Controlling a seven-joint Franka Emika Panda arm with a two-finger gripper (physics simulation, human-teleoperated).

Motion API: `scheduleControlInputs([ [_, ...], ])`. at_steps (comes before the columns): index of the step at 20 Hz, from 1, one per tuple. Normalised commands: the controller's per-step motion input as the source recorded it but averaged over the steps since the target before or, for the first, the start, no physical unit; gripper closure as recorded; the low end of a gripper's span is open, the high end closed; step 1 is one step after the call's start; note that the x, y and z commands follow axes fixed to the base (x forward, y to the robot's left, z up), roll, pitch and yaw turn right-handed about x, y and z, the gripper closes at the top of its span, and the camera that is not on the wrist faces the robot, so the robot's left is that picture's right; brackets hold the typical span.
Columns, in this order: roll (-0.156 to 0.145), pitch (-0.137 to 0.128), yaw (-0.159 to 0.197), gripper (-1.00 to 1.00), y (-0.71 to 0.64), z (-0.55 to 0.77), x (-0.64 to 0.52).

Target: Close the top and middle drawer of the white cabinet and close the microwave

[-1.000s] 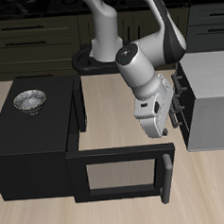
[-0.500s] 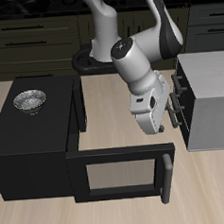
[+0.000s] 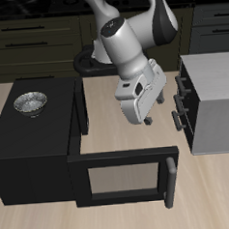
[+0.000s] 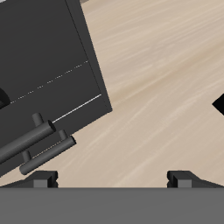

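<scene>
The black microwave (image 3: 32, 146) stands near the table's front edge. Its windowed door (image 3: 119, 179) is swung wide open and lies along the front, with its bar handle (image 3: 172, 180) at the free end. The white cabinet (image 3: 214, 100) stands across the table from it, with dark bar handles (image 3: 180, 88) on the side facing the microwave. Its drawer fronts look about flush. My gripper (image 3: 155, 112) hangs open and empty above the table between the two, apart from the cabinet. In the wrist view the shaded cabinet front (image 4: 52, 61), two handles (image 4: 39, 140) and my fingertips (image 4: 44, 179) show.
A metal bowl (image 3: 30, 101) sits on top of the microwave. The robot's base (image 3: 91, 62) stands at the table's back. Dark cabinets line the background. Bare wooden table (image 3: 117, 126) lies under the gripper.
My gripper has drawn back from the cabinet's front toward the middle of the table and has turned. The microwave door has not moved.
</scene>
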Motion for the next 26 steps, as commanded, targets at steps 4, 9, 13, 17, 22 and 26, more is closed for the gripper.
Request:
scheduleControlInputs([
  [4, -0.102, 0.077, -0.232, -1.00, -0.43, 0.21, 0.13],
  [9, -0.073, 0.019, -0.205, -1.00, -0.44, 0.31, 0.16],
  [13, -0.049, -0.038, -0.250, -1.00, -0.39, 0.52, 0.12],
  [17, -0.042, -0.030, -0.166, -1.00, -0.26, 0.39, 0.07],
  [22, -0.013, 0.027, -0.145, -1.00, -0.14, 0.16, 0.03],
  [26, -0.035, 0.059, -0.218, -1.00, -0.14, 0.10, 0.06],
])
